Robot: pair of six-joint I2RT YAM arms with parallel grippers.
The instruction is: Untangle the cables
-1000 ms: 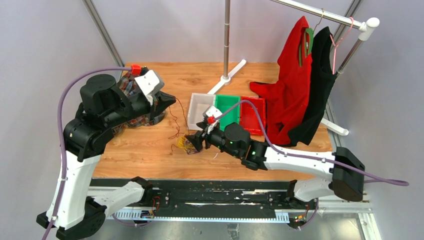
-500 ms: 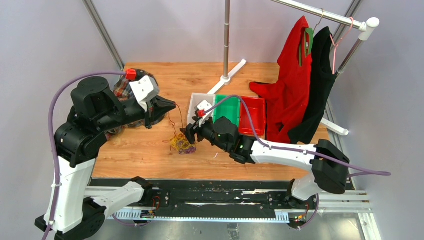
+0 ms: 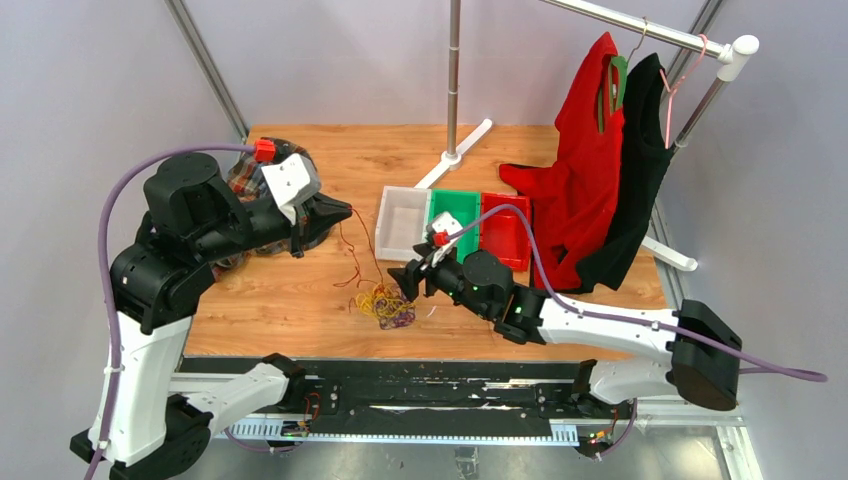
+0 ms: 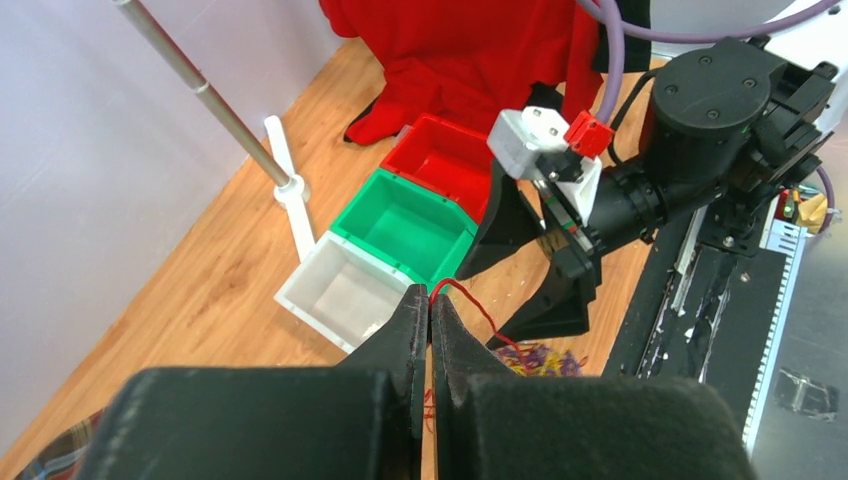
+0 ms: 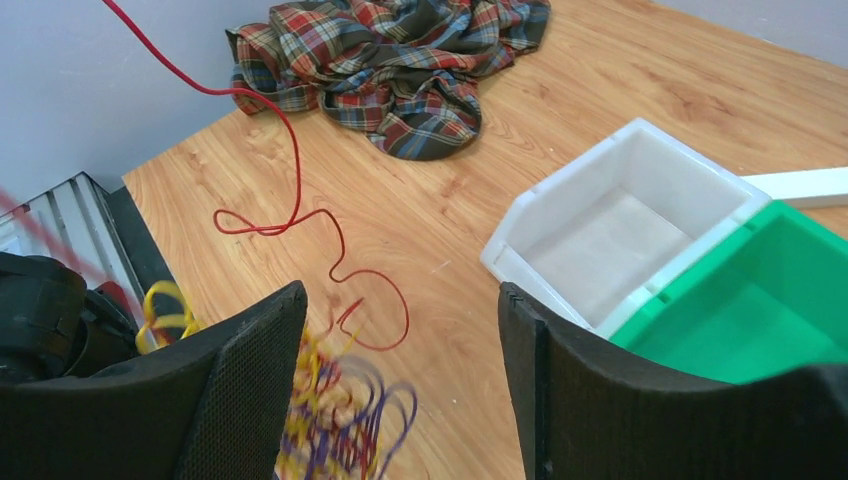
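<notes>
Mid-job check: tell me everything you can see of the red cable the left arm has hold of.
The red cable is one thin, flexible strand, plastic-coated by its look. It is pinched partway along between the shut fingers of the left gripper, raised above the table. From there it hangs down slack and lies on the wood in loose curls. It runs into the bunch of yellow and purple cables; whether it is free of them cannot be told.

Left hand [image 3: 347, 210], raised over the tabletop's [image 3: 290, 300] left side, is pinched shut on a red cable [image 5: 298, 180]; right hand [image 3: 402, 279] hovers over the middle of the table, fingers part open.
</notes>
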